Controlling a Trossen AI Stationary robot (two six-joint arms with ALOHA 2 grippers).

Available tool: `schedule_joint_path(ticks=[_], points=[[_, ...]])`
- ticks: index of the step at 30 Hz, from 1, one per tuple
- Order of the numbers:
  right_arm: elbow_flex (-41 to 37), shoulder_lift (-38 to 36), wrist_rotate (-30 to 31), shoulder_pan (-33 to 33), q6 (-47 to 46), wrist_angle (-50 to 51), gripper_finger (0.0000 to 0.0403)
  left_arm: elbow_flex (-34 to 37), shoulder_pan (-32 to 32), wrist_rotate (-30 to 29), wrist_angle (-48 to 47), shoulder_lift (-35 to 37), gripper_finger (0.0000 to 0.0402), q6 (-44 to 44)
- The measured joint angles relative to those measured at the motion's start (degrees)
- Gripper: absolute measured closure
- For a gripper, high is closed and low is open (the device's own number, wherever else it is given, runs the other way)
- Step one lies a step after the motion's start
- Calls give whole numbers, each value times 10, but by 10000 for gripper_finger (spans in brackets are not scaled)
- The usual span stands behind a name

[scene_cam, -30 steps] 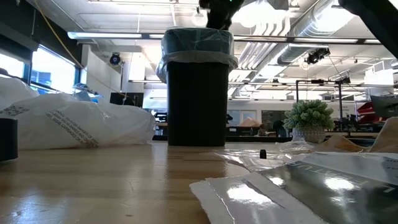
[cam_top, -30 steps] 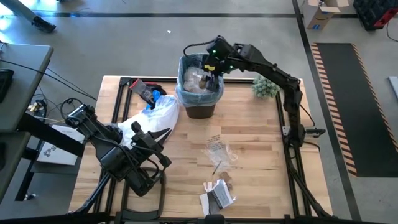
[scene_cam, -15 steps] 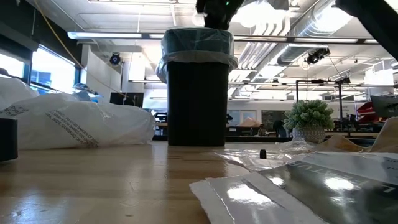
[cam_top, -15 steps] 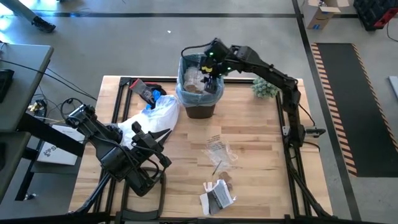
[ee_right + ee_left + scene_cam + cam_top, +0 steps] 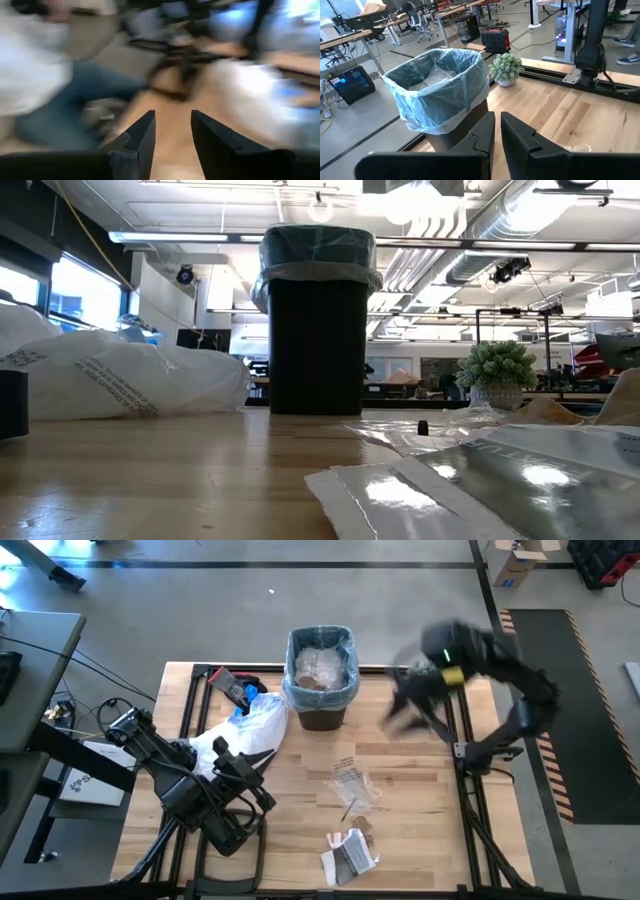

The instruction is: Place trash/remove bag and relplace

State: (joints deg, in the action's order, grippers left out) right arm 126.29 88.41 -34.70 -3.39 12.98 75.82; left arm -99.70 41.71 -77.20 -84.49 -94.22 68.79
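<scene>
Trash (image 5: 350, 785) lies on the table, below and left of the right gripper's (image 5: 171, 131) empty, part-open jaws, probably swinging over to fetch it; left gripper (image 5: 497, 131) rests closed.

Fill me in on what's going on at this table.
The right gripper, its fingers apart and empty, has swung away from the bin toward the table's right side after hovering over it. Crumpled paper and plastic already lie inside the light-blue bag lining the bin. Clear wrappers and a black-and-white packet are on the table. The left gripper waits shut near the white bag.
</scene>
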Motion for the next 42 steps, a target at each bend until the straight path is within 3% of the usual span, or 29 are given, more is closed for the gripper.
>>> schedule_joint_path(ticks=[2, 6, 10, 14, 18, 21, 24, 32, 37, 40, 42], points=[[-77, -41, 35, 76, -47, -41, 291, 0, 0, 1, 9, -1, 388, -5], [-278, -113, 164, 220, -165, -176, 291, 0, 0, 13, 28, -2, 388, -20], [-474, -144, 244, 308, -305, -317, 290, 0, 0, 21, 39, -3, 388, -32], [-615, -137, 241, 344, -435, -489, 277, 0, -1, 30, 39, -3, 388, -29], [-706, -98, 222, 354, -433, -627, 230, 0, -5, 31, 58, -5, 388, -29], [-717, -49, 239, 354, -388, -672, 186, 0, -6, 37, 89, -14, 388, -29], [-693, 28, 266, 354, -371, -666, 168, 0, -6, 53, 130, -30, 388, -30], [-627, 183, 332, 355, -364, -602, 214, 0, 0, 124, 228, -85, 388, -30], [-625, 190, 452, 357, -372, -491, 249, 0, 3, 154, 284, -117, 388, -31], [-626, 156, 547, 355, -400, -419, 263, 0, 4, 161, 313, -133, 388, -46], [-625, 119, 567, 355, -410, -403, 267, 0, 4, 177, 331, -138, 388, -59]])
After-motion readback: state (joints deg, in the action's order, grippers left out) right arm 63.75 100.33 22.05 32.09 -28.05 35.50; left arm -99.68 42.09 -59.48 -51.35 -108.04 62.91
